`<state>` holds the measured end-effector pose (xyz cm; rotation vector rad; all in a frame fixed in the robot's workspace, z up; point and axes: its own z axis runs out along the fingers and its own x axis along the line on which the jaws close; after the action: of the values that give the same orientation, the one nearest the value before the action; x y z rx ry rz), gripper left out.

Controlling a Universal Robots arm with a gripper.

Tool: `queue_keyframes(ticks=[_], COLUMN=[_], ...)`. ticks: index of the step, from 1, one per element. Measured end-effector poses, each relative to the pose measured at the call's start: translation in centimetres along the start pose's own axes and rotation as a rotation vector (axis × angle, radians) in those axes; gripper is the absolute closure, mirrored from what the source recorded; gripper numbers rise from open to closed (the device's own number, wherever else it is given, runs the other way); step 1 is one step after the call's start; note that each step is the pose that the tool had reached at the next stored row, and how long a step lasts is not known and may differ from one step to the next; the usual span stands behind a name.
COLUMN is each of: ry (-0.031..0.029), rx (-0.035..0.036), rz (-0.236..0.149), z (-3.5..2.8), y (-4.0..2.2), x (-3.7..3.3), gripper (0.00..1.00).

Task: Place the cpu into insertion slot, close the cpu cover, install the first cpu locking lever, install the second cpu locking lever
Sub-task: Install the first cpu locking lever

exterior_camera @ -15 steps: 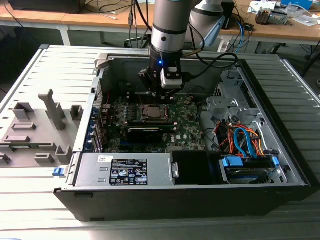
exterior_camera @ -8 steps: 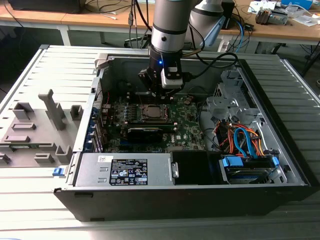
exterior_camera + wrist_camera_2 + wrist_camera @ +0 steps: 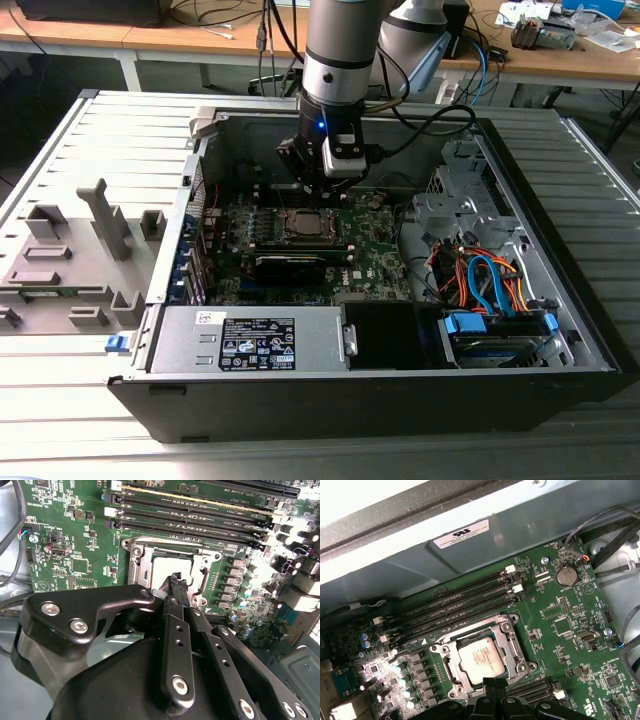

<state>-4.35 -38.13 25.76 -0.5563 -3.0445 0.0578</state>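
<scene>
Grey counter (image 3: 100, 130): shut, empty pincer (image 3: 177, 580) at 12 o'clock of the cpu (image 3: 303, 224), exterior view; cpu cover (image 3: 512, 647) down, lever-locking apparently in hand, needing fine aim.

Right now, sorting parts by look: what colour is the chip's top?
Pale silver-grey chip; first wrist view shows it best.

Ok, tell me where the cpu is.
The small square silver-grey cpu lies on the green motherboard, beside the long black memory slots, in both wrist views.

Above the cpu (image 3: 481, 656) lies open room, hemmed by memory slots (image 3: 460, 607) and the case wall (image 3: 470, 562).
</scene>
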Motion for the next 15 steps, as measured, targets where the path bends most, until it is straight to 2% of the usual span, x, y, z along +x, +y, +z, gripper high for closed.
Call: queue_keyframes(ticks=[15], ry=[-0.0012], rx=[0.0010], rz=[-0.027], z=[0.00], y=[0.00], x=[0.00], gripper=[0.89])
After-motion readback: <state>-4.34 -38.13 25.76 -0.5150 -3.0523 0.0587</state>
